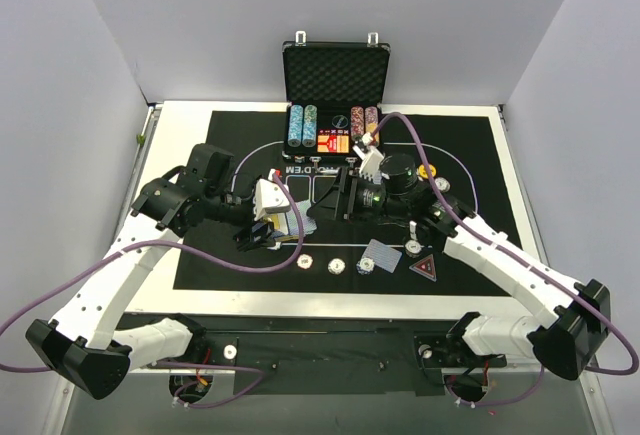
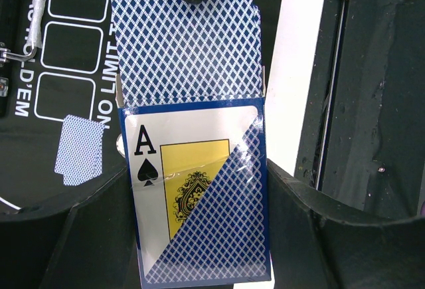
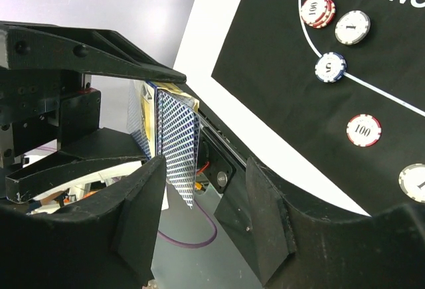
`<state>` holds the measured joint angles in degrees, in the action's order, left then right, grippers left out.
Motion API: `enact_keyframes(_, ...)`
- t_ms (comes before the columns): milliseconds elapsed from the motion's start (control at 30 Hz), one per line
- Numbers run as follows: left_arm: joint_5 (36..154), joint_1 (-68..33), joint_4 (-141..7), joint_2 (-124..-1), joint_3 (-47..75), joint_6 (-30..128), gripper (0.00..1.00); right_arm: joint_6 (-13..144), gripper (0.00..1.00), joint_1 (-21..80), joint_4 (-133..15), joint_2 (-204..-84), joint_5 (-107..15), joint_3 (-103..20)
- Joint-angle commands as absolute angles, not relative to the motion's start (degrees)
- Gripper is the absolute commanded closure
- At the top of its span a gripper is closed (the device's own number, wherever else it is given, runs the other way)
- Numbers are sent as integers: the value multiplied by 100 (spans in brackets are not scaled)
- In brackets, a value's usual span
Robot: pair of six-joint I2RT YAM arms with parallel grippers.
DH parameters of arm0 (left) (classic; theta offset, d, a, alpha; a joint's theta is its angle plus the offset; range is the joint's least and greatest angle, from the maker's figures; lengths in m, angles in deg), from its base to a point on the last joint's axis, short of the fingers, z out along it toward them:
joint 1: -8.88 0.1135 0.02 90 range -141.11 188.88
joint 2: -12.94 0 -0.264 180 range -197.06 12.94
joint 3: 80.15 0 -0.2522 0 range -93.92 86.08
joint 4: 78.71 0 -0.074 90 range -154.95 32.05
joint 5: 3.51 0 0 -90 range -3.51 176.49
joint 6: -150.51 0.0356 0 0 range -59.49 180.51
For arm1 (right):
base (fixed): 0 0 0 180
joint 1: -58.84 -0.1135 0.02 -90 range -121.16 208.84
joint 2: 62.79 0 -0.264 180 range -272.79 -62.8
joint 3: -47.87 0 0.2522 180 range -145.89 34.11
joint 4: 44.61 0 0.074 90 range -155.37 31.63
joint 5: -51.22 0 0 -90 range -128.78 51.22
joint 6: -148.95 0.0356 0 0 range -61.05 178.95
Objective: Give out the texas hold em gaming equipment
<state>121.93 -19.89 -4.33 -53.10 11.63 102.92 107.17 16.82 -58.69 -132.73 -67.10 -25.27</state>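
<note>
Clamping the deck (image 2: 199, 189) by its sides, the left fingers (image 2: 73, 242) hold it in the air over the mat (image 2: 73, 56). The right fingers (image 3: 136, 222) stand partly open by the box's open lid flap, gripping nothing yet. Closing off-centre could drag several cards out together, or crease the flap. The deck's face shows an ace of spades under glossy wrap; the card backs carry a blue lattice.

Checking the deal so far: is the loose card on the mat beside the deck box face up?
No, the loose card on the mat shows its blue-patterned back, not a face.
</note>
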Motion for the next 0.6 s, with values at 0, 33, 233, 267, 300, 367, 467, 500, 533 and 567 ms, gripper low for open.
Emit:
enact_keyframes(0,12464,-2003,-642,-5184,1173,10270,92,10685,53,1508,-5696,-13284,-6700,-2689)
enact_keyframes(33,12472,-2003,-642,-5184,1173,10270,92,10641,52,1394,-5748,-13319,-6682,-2794)
enact_keyframes(233,12464,-2003,-651,-5201,1111,10252,92,10482,54,1155,-6091,-13785,-6621,-3076)
enact_keyframes(267,12472,-2003,-651,-5201,1094,10252,92,10465,55,1155,-6100,-13785,-6612,-3076)
enact_keyframes(300,12464,-2003,-651,-5201,1085,10244,92,10439,55,1164,-6127,-13742,-6568,-3067)
enact_keyframes(367,12464,-2003,-659,-5184,1085,10243,92,10421,56,1208,-6144,-13619,-6533,-3015)
enact_keyframes(467,12472,-2003,-686,-5192,1085,10226,92,10421,58,1340,-6206,-13487,-6524,-2901)
enact_keyframes(500,12481,-2003,-694,-5192,1085,10217,92,10421,58,1401,-6215,-13426,-6541,-2874)
enact_keyframes(533,12481,-2003,-703,-5175,1076,10208,92,10421,59,1454,-6223,-13399,-6533,-2839)
enact_keyframes(567,12481,-2003,-703,-5184,1076,10200,92,10421,59,1471,-6232,-13355,-6541,-2812)
